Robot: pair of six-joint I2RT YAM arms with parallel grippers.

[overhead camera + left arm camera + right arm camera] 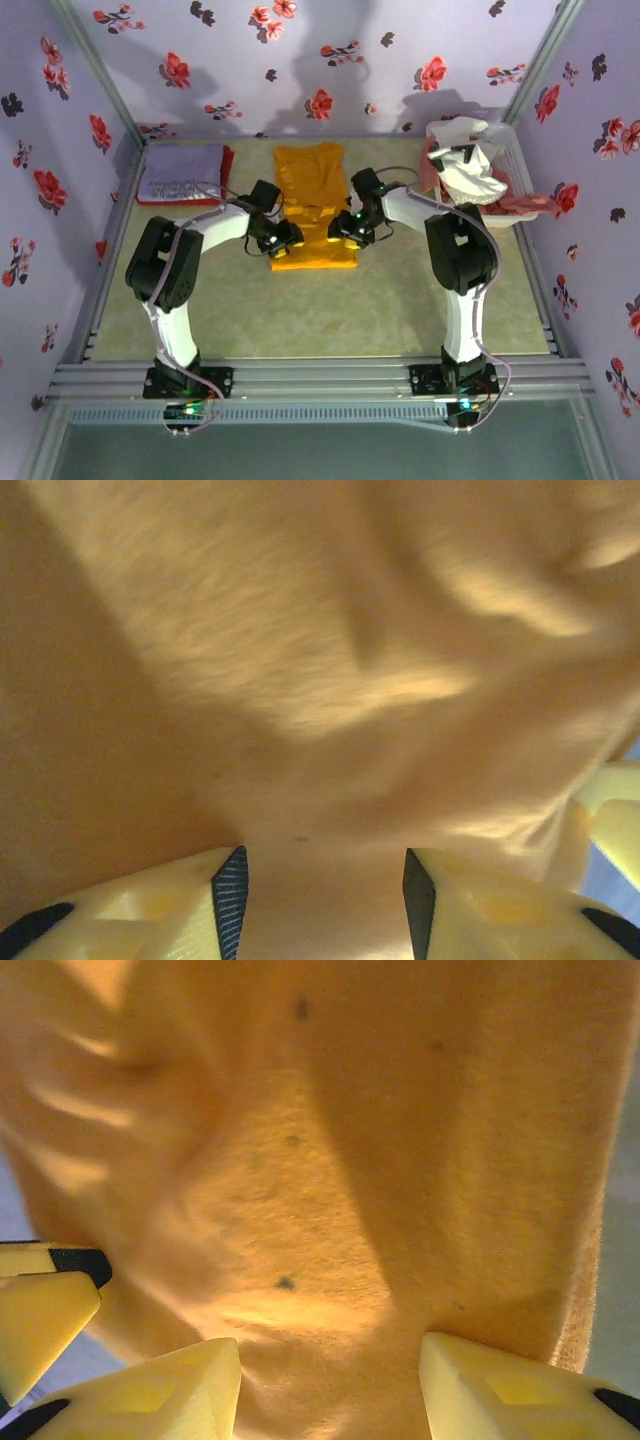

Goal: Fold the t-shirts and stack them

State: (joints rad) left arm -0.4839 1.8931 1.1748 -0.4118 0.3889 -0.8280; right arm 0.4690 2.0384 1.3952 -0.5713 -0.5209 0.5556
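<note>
My left hand (285, 245) and right hand (345, 240) flank the near hem of the mustard-orange t-shirt (312, 175). It lies lengthwise away from me on the bench (400, 300). Both hands are half-parted over cloth, and I cannot tell whether they grip it.

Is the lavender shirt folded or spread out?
Folded: the lavender shirt lies as a compact rectangle on a red one, back left of the table.

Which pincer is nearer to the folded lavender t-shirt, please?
Left. The left pincer is at the orange t-shirt, just right of the lavender t-shirt; the right pincer is farther right, at the orange one's opposite edge.
</note>
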